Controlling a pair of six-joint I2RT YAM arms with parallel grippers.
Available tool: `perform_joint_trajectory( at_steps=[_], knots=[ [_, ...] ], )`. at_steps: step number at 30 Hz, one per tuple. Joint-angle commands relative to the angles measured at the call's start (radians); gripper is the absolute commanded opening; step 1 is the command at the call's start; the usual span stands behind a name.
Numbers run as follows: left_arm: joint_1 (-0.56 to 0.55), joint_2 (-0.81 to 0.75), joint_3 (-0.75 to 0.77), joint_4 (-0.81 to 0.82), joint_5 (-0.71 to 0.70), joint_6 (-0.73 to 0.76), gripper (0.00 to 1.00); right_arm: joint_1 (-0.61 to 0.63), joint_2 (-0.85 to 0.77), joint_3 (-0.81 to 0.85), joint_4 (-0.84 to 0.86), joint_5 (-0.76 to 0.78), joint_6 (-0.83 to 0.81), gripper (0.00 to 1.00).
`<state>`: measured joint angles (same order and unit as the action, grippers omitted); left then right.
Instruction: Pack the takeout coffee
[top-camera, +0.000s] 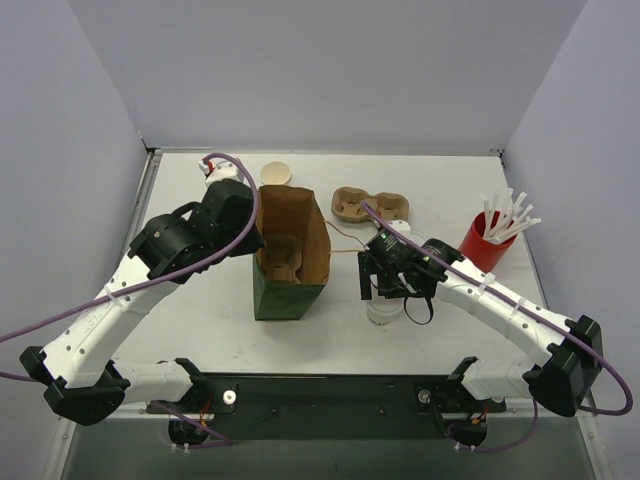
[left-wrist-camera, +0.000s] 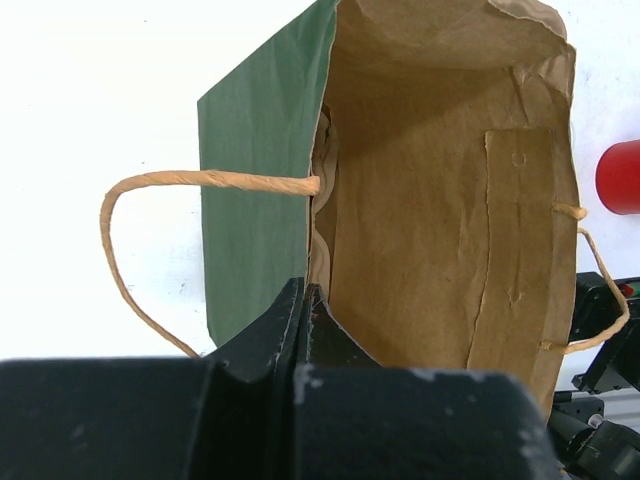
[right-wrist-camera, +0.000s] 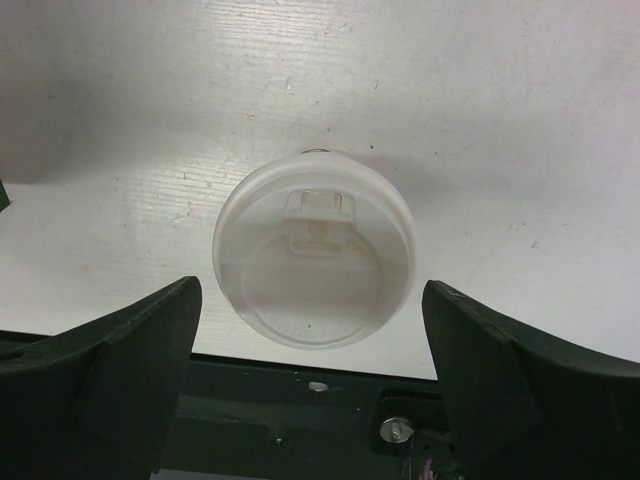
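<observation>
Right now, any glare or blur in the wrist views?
Left wrist: table blown out white beside the paper bag, near jaws soft. Right wrist: lid in focus, jaws blurred, shadow at upper left. Top external: evenly lit.

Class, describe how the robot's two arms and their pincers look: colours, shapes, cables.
Both the left arm and right arm have long white links joined by rounded black joints. A purple cable runs along each. The left pincer and right pincer have matte black, wedge-shaped fingers, scuffed in places.
</observation>
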<state>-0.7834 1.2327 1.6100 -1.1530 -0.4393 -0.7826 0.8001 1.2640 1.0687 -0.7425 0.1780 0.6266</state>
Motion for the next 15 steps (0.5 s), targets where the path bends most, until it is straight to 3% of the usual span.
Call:
perform_joint_trajectory(
  at_steps=[1,15],
  knots=[
    [0.006,-0.004,0.007,0.058,0.007,-0.007,0.0,0.001,0.003,-0.016,-0.005,0.044,-0.005,0.87],
    [0.006,-0.004,-0.004,0.064,0.002,-0.012,0.0,0.004,0.031,-0.053,0.02,0.026,0.005,0.85]
  ],
)
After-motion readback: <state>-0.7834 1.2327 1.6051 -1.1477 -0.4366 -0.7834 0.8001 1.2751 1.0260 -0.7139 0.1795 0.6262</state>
